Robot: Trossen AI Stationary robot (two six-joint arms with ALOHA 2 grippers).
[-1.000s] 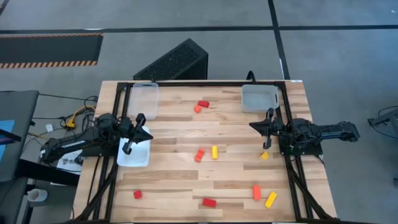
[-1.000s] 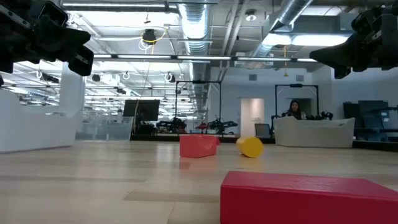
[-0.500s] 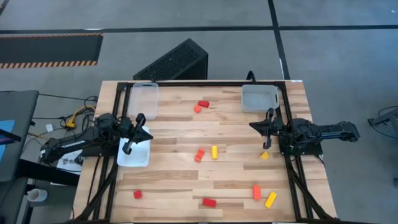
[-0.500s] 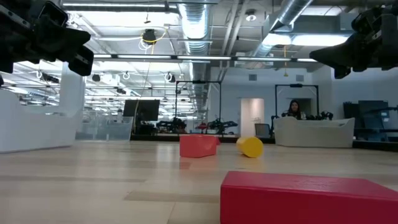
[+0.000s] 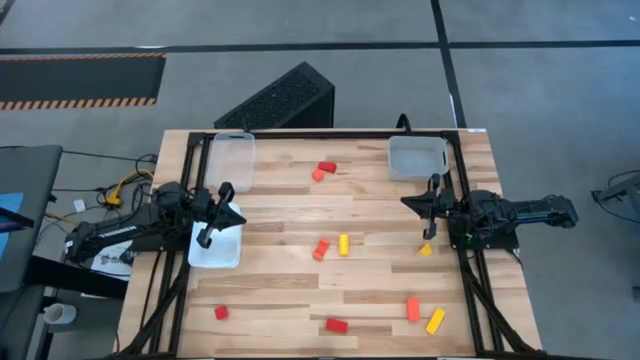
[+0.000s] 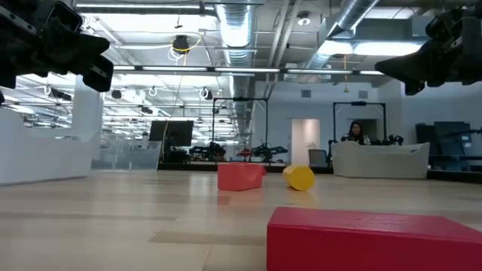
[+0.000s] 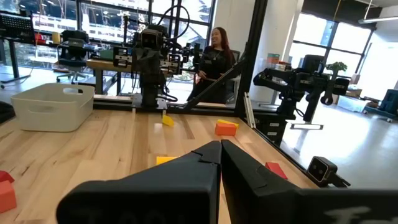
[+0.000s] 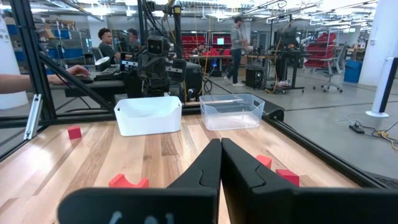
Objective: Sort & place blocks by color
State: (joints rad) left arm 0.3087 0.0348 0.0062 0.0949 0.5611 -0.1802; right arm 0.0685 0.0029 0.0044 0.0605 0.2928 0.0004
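Hovering at our table edges: left gripper (image 5: pixel 213 214) pinched closed over a tray (image 5: pixel 217 247), right gripper (image 5: pixel 431 207) closed and empty, small yellow block (image 5: pixel 425 250) on the table well away from its fingertips.

We see blocks (image 5: pixel 331 247) scattered across the bench (image 5: pixel 290 215), two trays (image 5: pixel 232 160) at the left side and one tray (image 5: pixel 416 157) at the far right corner.
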